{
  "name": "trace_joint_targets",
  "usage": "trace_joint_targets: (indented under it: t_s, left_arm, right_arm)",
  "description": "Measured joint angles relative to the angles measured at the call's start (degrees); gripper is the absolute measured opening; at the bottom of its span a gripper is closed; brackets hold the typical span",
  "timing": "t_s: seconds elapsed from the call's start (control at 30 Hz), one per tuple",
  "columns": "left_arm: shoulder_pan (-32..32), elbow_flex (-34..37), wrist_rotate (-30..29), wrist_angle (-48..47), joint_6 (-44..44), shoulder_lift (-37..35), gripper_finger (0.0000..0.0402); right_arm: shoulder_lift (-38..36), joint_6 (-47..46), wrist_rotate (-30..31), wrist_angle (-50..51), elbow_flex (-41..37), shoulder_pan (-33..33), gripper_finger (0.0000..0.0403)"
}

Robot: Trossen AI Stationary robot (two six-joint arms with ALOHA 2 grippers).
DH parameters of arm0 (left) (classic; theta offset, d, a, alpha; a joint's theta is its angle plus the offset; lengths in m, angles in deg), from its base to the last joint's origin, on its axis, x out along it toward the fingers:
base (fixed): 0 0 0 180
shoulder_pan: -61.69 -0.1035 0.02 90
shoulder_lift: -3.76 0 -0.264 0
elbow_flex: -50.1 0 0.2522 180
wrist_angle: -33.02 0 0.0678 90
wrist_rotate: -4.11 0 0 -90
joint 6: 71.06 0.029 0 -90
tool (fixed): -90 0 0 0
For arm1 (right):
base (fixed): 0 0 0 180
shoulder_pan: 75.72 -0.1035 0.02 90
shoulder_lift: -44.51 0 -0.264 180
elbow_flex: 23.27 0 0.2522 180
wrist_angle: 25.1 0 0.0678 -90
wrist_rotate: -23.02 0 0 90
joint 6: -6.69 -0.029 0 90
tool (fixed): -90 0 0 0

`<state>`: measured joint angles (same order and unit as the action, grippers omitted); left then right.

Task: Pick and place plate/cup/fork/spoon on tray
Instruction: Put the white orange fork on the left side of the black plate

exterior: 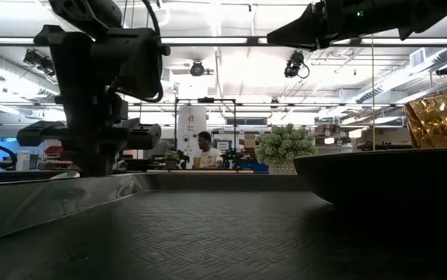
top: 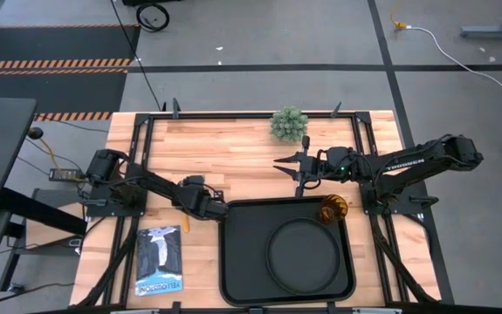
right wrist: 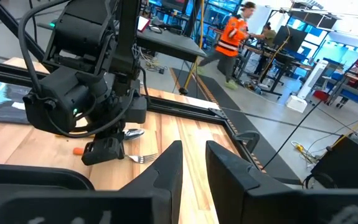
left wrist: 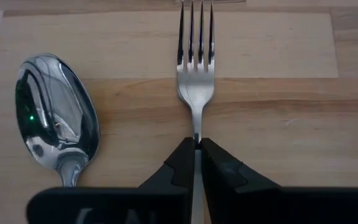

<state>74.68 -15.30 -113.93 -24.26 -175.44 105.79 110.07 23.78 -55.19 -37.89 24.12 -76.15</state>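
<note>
The tray sits low in the middle of the high view, with the plate and cup already on it. Now it is the fork's turn. The left gripper pinches the fork by its neck on the counter, beside the spoon. Next, lift it onto the tray. The right gripper hovers mid-frame, fingers a little apart, holding nothing.

Left pincer closed on fork neck, spoon beside, wooden table
</note>
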Motion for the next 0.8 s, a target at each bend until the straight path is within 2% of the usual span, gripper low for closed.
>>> trace_joint_targets:
  t_s: [0.33,0.8]
  left_arm:
    - [1.47,-8.53,-2.87,-10.07,1.27,0.2,0.0025]
    - [8.49,-19.82,-8.07,-10.39,1.47,1.02,0.0022]
  right_arm:
    - [0.0,0.01,0.0,0.04,0.0,0.0,0.0077]
    - [0.0,0.02,0.02,0.09,0.0,0.0,0.0077]
